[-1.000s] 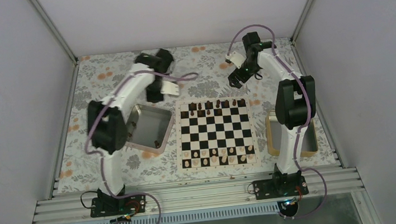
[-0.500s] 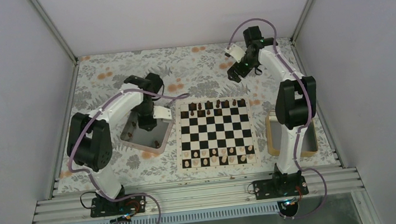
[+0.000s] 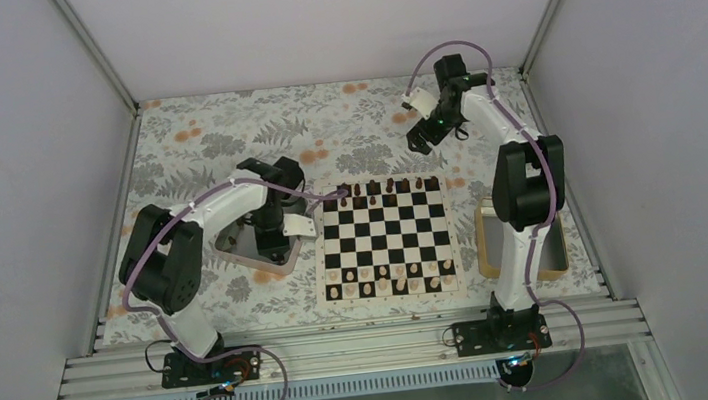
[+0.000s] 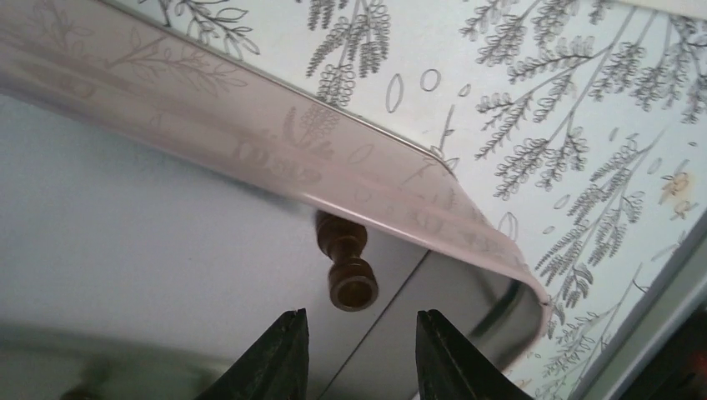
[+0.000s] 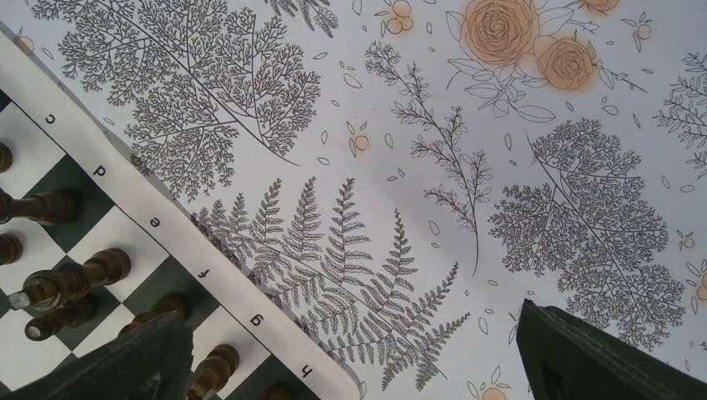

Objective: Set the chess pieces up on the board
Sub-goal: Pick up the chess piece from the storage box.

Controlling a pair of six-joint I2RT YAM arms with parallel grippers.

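A: Left gripper (image 4: 360, 333) status?
B: Down in metal tray (image 4: 250, 142), left of board (image 3: 387, 239). Jaws partly apart, nothing btwn.
A: Dark piece (image 4: 350, 268)?
B: On tray floor by the wall, just ahead of fingertips, not touching. Long axis: wall to gap, round end twd fingers. Upright or lying, can't tell.
A: Other dark pieces (image 3: 374, 190)?
B: Standing along board's far edge.
A: Right gripper (image 3: 421, 140)?
B: Over floral cloth (image 3: 222, 134) past board's far right corner. Jaws wide apart, empty.

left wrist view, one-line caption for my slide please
Left gripper, fingers apart, aimed at a small dark brown wooden chess piece inside the shiny square metal tray.
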